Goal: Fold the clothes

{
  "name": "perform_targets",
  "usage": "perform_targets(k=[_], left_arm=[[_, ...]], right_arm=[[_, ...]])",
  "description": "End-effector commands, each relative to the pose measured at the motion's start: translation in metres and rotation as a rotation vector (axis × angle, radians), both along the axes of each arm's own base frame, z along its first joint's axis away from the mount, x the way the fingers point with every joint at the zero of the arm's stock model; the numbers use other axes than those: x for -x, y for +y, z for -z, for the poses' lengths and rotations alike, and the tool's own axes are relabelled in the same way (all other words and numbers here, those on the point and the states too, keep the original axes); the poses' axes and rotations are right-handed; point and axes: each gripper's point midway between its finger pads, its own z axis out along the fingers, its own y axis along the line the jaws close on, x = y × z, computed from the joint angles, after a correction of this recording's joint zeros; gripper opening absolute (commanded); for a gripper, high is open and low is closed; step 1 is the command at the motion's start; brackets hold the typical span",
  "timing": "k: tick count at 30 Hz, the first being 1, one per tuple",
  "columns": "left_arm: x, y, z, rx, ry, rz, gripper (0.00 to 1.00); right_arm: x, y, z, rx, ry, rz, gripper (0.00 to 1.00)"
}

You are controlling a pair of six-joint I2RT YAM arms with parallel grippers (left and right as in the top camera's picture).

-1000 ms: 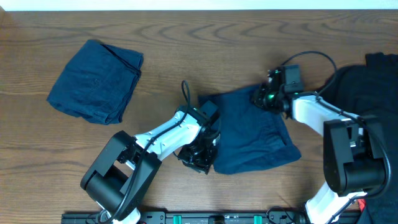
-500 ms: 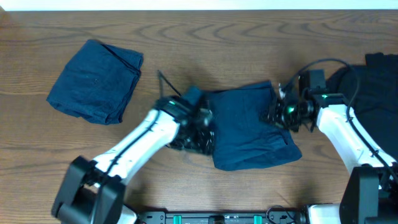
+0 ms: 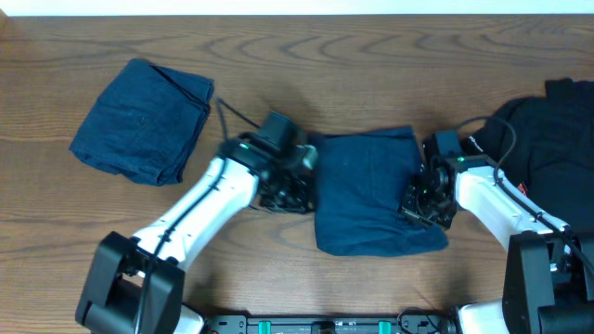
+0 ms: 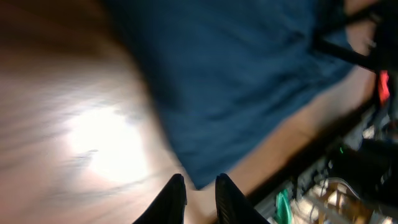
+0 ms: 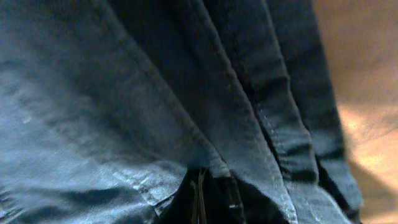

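Observation:
Dark navy folded shorts (image 3: 371,190) lie at the table's middle. My left gripper (image 3: 292,190) hovers over bare wood just off their left edge. In the left wrist view its fingers (image 4: 198,186) are nearly closed with a narrow gap and hold nothing, and the shorts (image 4: 236,74) lie beyond the fingertips. My right gripper (image 3: 422,199) sits on the shorts' right edge. In the right wrist view its fingers (image 5: 200,186) are closed together and press into the layered fabric (image 5: 155,93). Another pair of shorts (image 3: 144,121) lies folded at the far left.
A dark pile of clothing (image 3: 557,116) lies at the right edge, behind the right arm. The brown wooden table (image 3: 278,56) runs to a light strip along the back. A black rail (image 3: 325,325) with the arm bases lines the front edge.
My left gripper moved up from the shorts' lower left corner along their left edge. My right gripper moved from their upper right corner down the right edge. The shorts look squarer.

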Motion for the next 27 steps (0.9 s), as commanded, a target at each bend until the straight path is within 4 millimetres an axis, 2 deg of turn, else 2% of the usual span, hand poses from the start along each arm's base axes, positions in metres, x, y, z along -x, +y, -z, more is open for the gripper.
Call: perform_targets(k=[1,6,12,14,17,19,23,27], left_arm=[[0.025,-0.017,0.010,0.012,0.044,0.083,0.13],[0.040,-0.019,0.030,-0.040,0.098,0.106,0.11],[0.047,-0.014,0.058,-0.103,0.189,0.091,0.11],[0.047,-0.007,0.071,-0.158,0.200,0.082,0.11],[0.026,0.026,0.098,-0.358,0.147,-0.015,0.11],[0.012,0.044,0.106,-0.411,0.145,-0.093,0.10],[-0.029,0.091,0.107,-0.448,0.126,-0.270,0.08],[-0.065,0.123,0.100,-0.384,0.098,-0.352,0.08]], right_arm=[[0.026,0.008,0.016,-0.024,0.079,0.059,0.01],[0.047,0.033,0.021,-0.138,0.126,0.045,0.01],[0.051,0.052,0.018,-0.197,0.131,0.002,0.01],[0.051,0.059,0.016,-0.226,0.128,-0.016,0.01],[0.046,0.077,0.010,-0.306,0.078,-0.110,0.01],[0.041,0.083,0.006,-0.331,0.033,-0.169,0.01],[0.027,0.088,-0.011,-0.352,-0.076,-0.236,0.01],[-0.005,0.102,-0.048,-0.411,-0.338,-0.390,0.01]])
